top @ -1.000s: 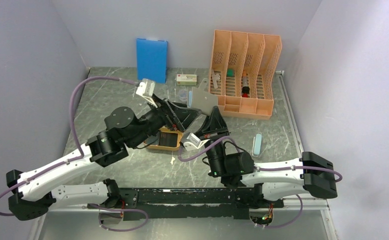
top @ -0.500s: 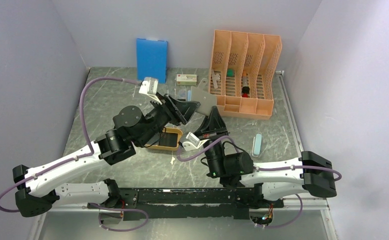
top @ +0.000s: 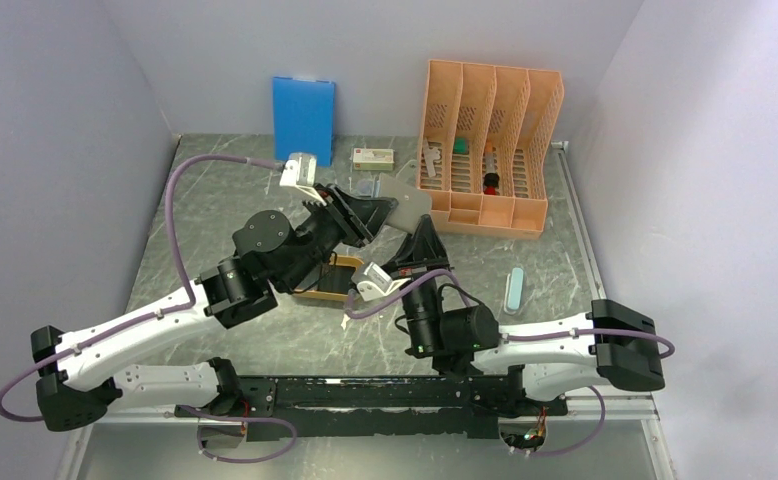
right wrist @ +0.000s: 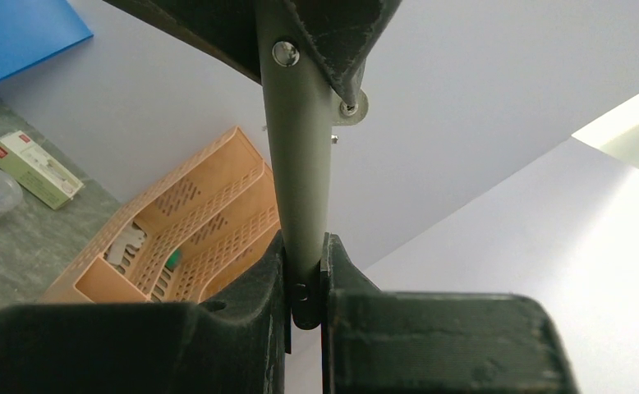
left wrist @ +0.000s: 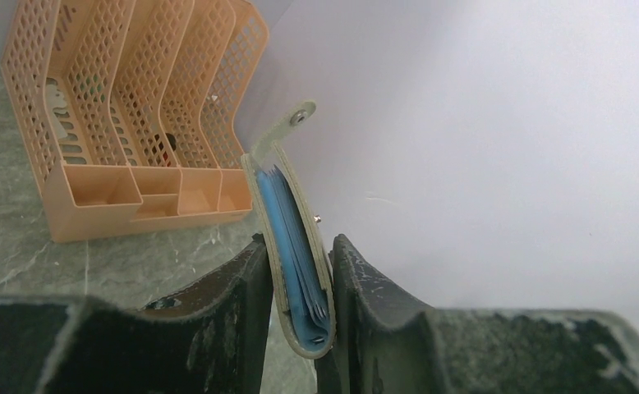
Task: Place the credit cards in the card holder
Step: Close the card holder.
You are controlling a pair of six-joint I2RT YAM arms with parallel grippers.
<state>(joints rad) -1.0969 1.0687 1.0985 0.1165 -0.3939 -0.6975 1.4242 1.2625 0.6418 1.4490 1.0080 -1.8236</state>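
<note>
Green marbled table, card holder aloft, clamped by left fingers, right fingers

The grey-taupe card holder, blue pockets showing, stands upright, nearly closed, aloft.

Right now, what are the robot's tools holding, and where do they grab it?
Both hold the card holder, up off the table. The left tool squeezes its two covers together at one end. The right tool pinches the opposite end.
</note>
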